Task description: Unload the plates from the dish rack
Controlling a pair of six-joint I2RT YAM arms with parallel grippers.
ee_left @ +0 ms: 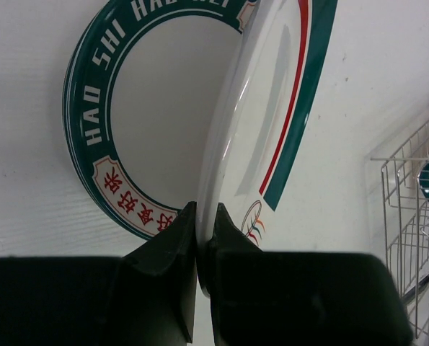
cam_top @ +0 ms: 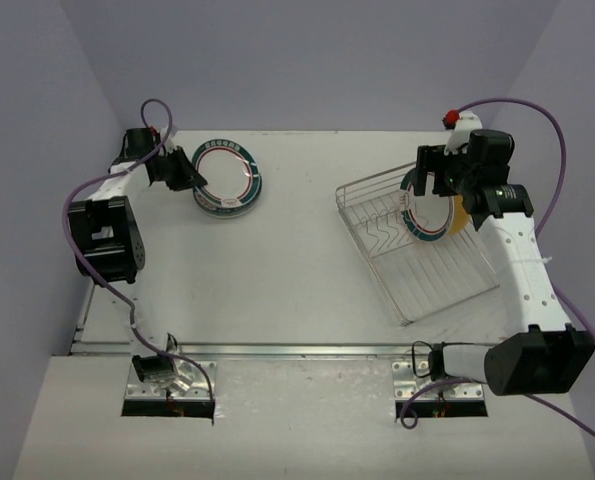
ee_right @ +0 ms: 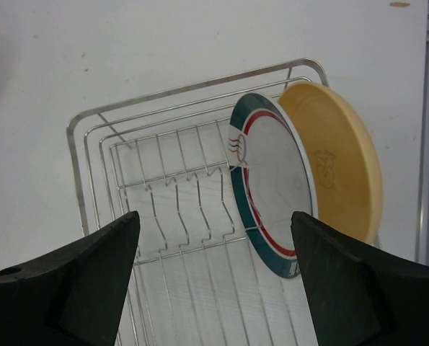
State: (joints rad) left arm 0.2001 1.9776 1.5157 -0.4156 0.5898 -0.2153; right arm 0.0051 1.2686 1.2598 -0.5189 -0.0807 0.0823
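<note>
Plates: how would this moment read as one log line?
left gripper: shut on held plate, over table plate | right gripper: open above dish rack | racked: green-rimmed plate, yellow plate

Two plates (cam_top: 429, 212) stand in the rack's (cam_top: 429, 282) far end, one behind the other; well left of the rack, other plates (cam_top: 227, 180) lie on the surface (cam_top: 307, 290).

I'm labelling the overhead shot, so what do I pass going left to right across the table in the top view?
From the left: left gripper, unloaded plates (it grips one), bare dish rack bars, green-rimmed plate, tan plate. The open right gripper overlaps the racked plates, so I leave it out.
</note>
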